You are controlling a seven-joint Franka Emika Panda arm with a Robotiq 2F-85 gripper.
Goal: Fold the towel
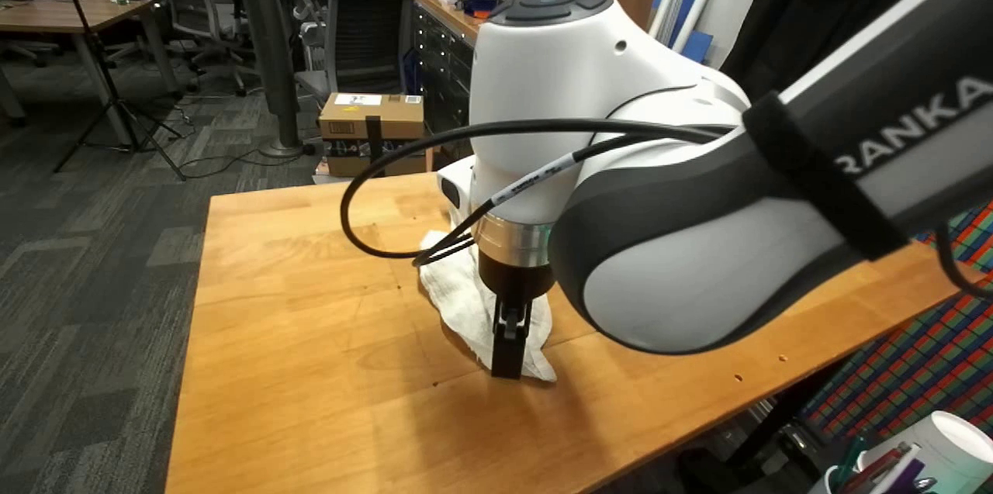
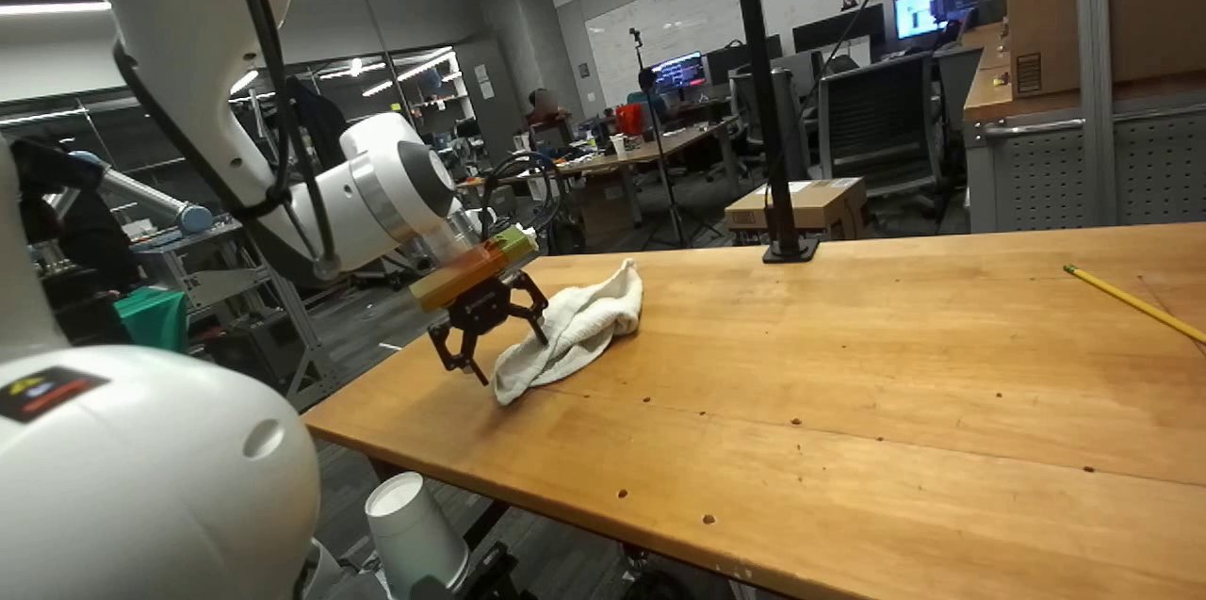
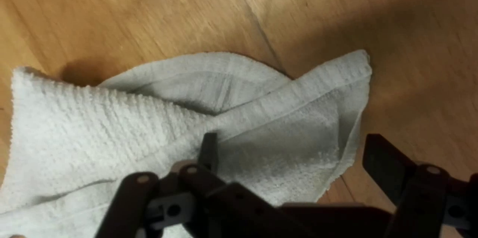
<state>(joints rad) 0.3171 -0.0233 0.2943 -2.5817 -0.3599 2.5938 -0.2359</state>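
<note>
Off-white and rumpled, the towel point(image 2: 577, 334) lies on the wooden table point(image 2: 867, 383), well apart from a yellow pencil point(image 2: 1135, 303). In the wrist view the jaws are spread wide, one side over the towel, the other beyond its edge.

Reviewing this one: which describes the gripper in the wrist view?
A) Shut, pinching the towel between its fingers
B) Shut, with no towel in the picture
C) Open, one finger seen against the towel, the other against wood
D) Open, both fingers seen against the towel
C: the gripper stands wide, with one finger in front of the towel and the other finger past its edge, against the wooden tabletop.
</note>
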